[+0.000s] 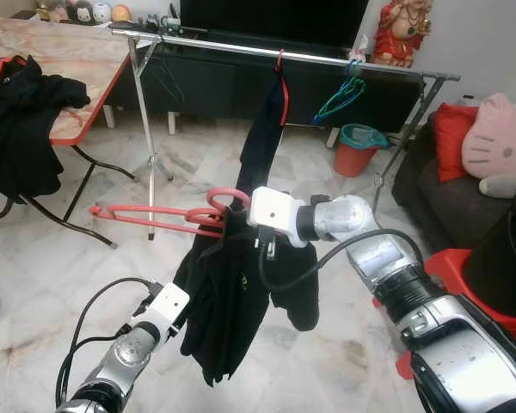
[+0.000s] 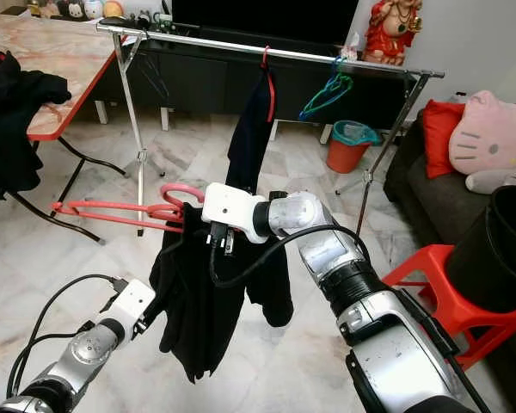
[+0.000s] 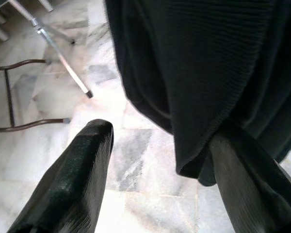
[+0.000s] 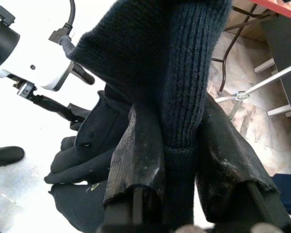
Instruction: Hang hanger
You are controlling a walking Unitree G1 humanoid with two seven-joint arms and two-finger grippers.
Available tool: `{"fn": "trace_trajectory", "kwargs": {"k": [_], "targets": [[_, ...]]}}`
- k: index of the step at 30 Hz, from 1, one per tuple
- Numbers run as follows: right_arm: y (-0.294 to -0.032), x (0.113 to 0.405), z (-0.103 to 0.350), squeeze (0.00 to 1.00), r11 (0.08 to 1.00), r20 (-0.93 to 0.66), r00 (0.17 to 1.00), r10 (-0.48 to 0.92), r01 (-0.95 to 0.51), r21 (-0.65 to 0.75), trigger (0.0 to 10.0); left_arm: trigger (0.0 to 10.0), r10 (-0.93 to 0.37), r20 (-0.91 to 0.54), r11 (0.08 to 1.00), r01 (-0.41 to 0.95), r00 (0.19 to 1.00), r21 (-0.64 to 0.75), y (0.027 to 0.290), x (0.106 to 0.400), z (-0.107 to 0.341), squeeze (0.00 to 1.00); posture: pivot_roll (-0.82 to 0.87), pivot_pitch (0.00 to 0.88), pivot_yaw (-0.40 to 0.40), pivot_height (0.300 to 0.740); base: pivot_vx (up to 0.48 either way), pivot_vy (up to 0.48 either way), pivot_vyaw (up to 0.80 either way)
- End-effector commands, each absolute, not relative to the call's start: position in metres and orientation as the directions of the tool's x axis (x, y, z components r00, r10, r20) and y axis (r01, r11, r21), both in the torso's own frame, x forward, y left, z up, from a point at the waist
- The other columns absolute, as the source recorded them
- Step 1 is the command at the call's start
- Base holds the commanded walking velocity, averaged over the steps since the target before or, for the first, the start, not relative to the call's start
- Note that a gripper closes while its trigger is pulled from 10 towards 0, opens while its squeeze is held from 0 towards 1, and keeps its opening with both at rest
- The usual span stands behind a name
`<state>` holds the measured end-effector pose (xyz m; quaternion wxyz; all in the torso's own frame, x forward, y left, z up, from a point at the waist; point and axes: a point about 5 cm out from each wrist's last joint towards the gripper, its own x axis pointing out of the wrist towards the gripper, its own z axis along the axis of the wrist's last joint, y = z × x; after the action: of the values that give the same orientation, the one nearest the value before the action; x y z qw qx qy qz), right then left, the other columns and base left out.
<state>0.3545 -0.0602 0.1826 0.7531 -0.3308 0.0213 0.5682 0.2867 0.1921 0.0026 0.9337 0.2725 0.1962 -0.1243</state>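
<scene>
A red hanger (image 1: 146, 215) carries a black garment (image 1: 232, 301) and is held level in mid-air, its hook (image 1: 228, 198) by my right gripper (image 1: 232, 225). In the right wrist view that gripper (image 4: 179, 114) is shut on the garment's dark knit fabric at the hanger's neck. My left gripper (image 1: 182, 317) sits low beside the hanging cloth; it (image 3: 160, 138) is open, and the hem drapes over one of its fingers (image 3: 242, 179). The silver clothes rail (image 1: 327, 60) stands further back, bearing another dark garment (image 1: 265, 129) on a red hook and a teal hanger (image 1: 341, 97).
A folding table (image 1: 86, 120) with a red edge and black clothes on it stands at the left. A red bin (image 1: 358, 148) sits under the rail. At the right are a red stool (image 1: 451, 267), a black bin (image 1: 509, 249) and a sofa with a pink plush (image 1: 497, 138).
</scene>
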Motion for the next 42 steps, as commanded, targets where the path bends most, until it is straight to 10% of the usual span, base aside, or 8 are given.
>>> {"fn": "trace_trajectory", "kwargs": {"k": [1,32,36,37,38,42], "targets": [[-0.061,0.354,0.192,0.0,0.13,-0.39,0.359,0.848,-0.854,-0.503,0.0,10.0,-0.117,-0.42,0.822,0.325,0.9,0.467,0.19,0.289,0.004,0.0,0.02,0.0,-0.172,0.74,0.0,0.0,0.0],[-0.054,0.349,0.199,0.0,0.108,-0.373,0.33,0.867,-0.855,-0.507,0.0,10.0,-0.072,-0.439,0.863,0.276,0.896,0.422,0.186,0.288,-0.002,0.0,0.01,0.0,-0.171,0.74,0.0,0.0,0.0],[-0.054,0.349,0.2,0.0,0.106,-0.372,0.33,0.867,-0.854,-0.509,0.0,3.6,-0.061,-0.449,0.875,0.265,0.891,0.406,0.186,0.285,-0.005,0.0,0.0,0.0,-0.17,0.74,0.0,0.0,0.0],[-0.054,0.349,0.2,0.0,0.106,-0.372,0.33,0.867,-0.854,-0.509,0.0,3.6,-0.061,-0.451,0.875,0.264,0.891,0.405,0.186,0.285,-0.005,0.0,0.0,0.0,-0.17,0.74,0.0,0.0,0.0],[-0.055,0.349,0.2,0.0,0.106,-0.373,0.33,0.867,-0.854,-0.509,0.0,0.0,-0.058,-0.452,0.877,0.262,0.89,0.403,0.186,0.285,-0.005,0.0,0.0,0.0,-0.17,0.74,0.0,0.0,0.0],[-0.055,0.349,0.2,0.0,0.107,-0.375,0.332,0.865,-0.854,-0.51,0.0,0.0,-0.046,-0.449,0.889,0.242,0.892,0.39,0.187,0.285,-0.005,0.0,0.0,0.0,-0.17,0.74,0.0,0.0,0.0]]}}
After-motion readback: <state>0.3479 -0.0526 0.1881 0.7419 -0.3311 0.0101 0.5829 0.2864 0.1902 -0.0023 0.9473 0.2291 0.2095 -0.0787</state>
